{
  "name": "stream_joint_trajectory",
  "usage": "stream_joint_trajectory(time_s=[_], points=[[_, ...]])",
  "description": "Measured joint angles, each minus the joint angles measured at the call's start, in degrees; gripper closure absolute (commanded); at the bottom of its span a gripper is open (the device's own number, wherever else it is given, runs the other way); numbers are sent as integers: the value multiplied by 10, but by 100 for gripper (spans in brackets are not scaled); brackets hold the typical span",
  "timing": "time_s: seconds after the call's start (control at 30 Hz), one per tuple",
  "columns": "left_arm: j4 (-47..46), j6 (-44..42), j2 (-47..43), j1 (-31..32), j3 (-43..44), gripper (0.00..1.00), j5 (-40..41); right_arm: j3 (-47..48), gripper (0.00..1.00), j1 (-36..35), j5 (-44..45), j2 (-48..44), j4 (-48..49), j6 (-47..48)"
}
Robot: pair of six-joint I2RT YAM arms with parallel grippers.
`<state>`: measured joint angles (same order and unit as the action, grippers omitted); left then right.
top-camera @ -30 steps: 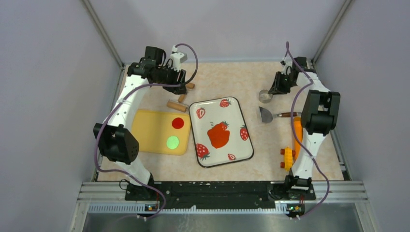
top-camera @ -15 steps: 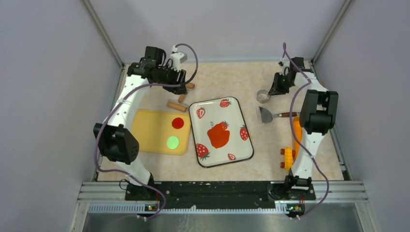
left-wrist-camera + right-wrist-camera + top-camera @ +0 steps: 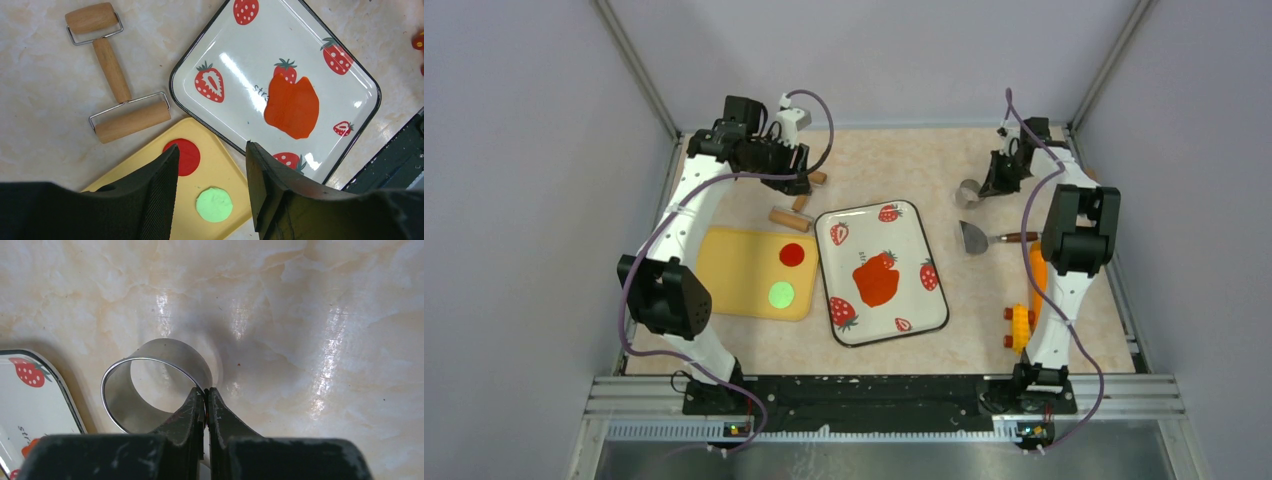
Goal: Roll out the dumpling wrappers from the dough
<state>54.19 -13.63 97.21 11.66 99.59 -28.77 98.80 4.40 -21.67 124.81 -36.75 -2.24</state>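
Orange-red dough (image 3: pixel 876 280) lies as a flattened, uneven blob in the middle of the strawberry tray (image 3: pixel 906 238), which sits at the centre of your counter (image 3: pixel 894 160). Just left of the tray, a yellow board (image 3: pixel 729 270) carries two round discs set apart from each other: the red wrapper (image 3: pixel 792 254) on the far side and the green wrapper (image 3: pixel 781 295) nearer to you.

Your left hand (image 3: pixel 796 184) hangs over the far left of the counter with its fingers spread wide and nothing between them. A wooden roller (image 3: pixel 790 215) lies on the counter just near of it, beside the board's far edge.

Your right hand (image 3: pixel 986 187) is at the far right, and its wrist view shows the fingers (image 3: pixel 192 407) pressed together on the thin wall of the metal ring (image 3: pixel 155 385), which sits tilted. A scraper (image 3: pixel 974 238) rests on the counter just near of the ring, to the right of the tray.
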Motion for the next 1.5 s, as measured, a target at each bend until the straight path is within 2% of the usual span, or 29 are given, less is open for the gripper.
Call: stream_joint_trajectory(time_s=[0.2,0.33,0.47,0.57,0.77,0.87,1.0,1.13,1.33,1.5], points=[[-7,19,0,0,-2,46,-11,-4,100,-5,6,-37,-11,-10],[-33,66,0,5,-19,46,-27,-58,100,-33,30,-133,-13,-23],[-64,140,0,19,-37,46,-69,-116,100,-111,94,-249,-15,-58],[-116,179,-3,47,-50,44,-101,-145,100,-188,135,-303,-17,-85],[-269,262,-34,134,-165,46,-124,-201,100,-301,148,-316,-16,-109],[-343,319,-35,149,-242,46,-129,-231,100,-337,149,-311,-14,-109],[-420,395,-41,118,-377,46,-138,-244,100,-370,135,-293,-14,-97],[-449,439,-57,76,-462,43,-133,-245,100,-399,126,-280,-14,-45],[-466,448,-130,19,-480,42,-98,-229,100,-463,126,-249,-15,61],[-473,442,-153,-24,-479,42,-76,-229,100,-484,129,-231,-11,112]])
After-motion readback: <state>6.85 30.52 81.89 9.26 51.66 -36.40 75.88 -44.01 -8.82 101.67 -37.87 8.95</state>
